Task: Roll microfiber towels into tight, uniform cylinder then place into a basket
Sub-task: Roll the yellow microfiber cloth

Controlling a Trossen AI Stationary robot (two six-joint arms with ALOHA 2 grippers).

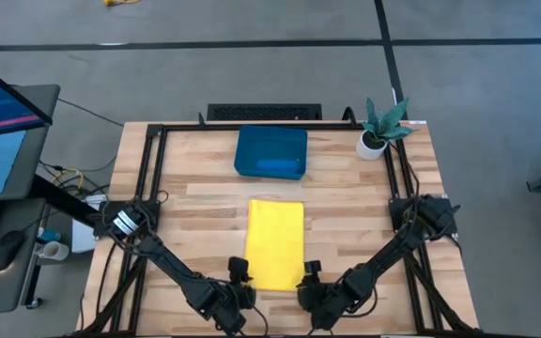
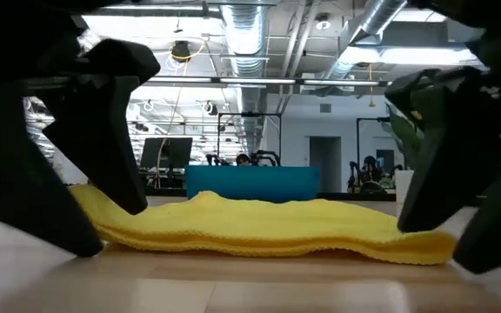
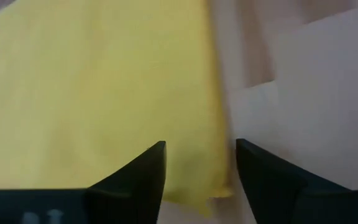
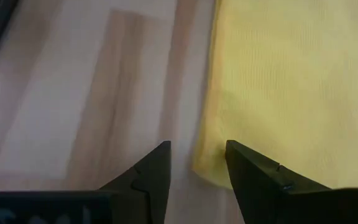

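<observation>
At the left we have our left gripper (image 1: 238, 284) low over the wooden desk (image 1: 195, 207), its fingers apart and straddling the near left corner of the bright yellow microfiber towel (image 1: 276, 242); nothing is pinched yet. The towel lies folded into a long flat strip at the middle of the desk, its far end pointing at the basket. At the right, our right gripper (image 1: 310, 282) sits at the towel's near right corner, likewise spread, with the cloth edge between its fingers but not clamped.

We judge the main risk is an uneven start: if one gripper catches only the top layer, or the two close at different depths, the roll will come out skewed or loose. The folded layers could also slide apart, since the near edge already looks wavy in the low view.

Beyond the towel, the shallow dark teal-blue plastic basket (image 1: 270, 151) holds a medium blue rolled towel (image 1: 278, 166) along its near wall.
</observation>
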